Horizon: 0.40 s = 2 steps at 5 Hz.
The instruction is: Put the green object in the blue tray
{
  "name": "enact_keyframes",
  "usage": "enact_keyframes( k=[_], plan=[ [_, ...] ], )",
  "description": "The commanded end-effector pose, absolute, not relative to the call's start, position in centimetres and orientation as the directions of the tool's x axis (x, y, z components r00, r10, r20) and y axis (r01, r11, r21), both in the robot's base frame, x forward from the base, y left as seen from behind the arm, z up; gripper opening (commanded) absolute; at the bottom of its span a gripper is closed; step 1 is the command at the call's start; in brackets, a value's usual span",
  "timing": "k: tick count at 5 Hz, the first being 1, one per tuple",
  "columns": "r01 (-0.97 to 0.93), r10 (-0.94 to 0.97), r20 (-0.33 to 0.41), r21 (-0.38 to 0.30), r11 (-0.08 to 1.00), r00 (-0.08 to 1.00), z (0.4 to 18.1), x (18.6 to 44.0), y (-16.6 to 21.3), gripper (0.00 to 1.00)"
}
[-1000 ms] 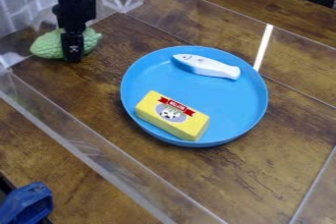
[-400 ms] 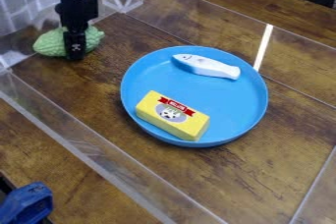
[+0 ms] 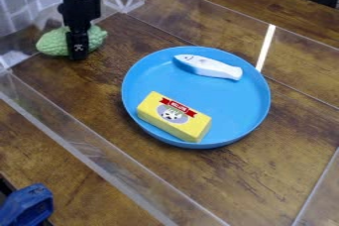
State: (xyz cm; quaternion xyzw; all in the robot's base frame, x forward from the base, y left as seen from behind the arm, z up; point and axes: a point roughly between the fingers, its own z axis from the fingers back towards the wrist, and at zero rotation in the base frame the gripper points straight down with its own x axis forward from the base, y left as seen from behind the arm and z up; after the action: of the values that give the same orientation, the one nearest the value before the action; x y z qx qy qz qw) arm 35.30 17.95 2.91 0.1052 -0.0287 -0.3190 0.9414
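The green object [image 3: 59,41] lies on the wooden table at the far left, a small knobbly green lump. My black gripper [image 3: 78,48] stands straight down over it, its fingers straddling the object's right part and hiding the middle. The jaws look spread around the lump, with no lift off the table. The blue tray [image 3: 252,111] is a round blue dish in the centre of the view, well to the right of the gripper.
In the blue tray lie a yellow packet [image 3: 175,117] and a white elongated item [image 3: 209,67]. A clear acrylic wall [image 3: 79,141] runs along the front, and a blue thing [image 3: 24,206] sits at the bottom left corner.
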Motion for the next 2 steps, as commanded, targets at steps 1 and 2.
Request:
enact_keyframes(
  k=[1,2],
  plan=[
    [0.581,-0.599,0.002,0.240,0.778,0.801,3.44,35.45,19.07,0.00],
    [0.577,-0.593,-0.006,0.239,0.781,0.805,3.74,35.41,19.04,0.00]
  ],
)
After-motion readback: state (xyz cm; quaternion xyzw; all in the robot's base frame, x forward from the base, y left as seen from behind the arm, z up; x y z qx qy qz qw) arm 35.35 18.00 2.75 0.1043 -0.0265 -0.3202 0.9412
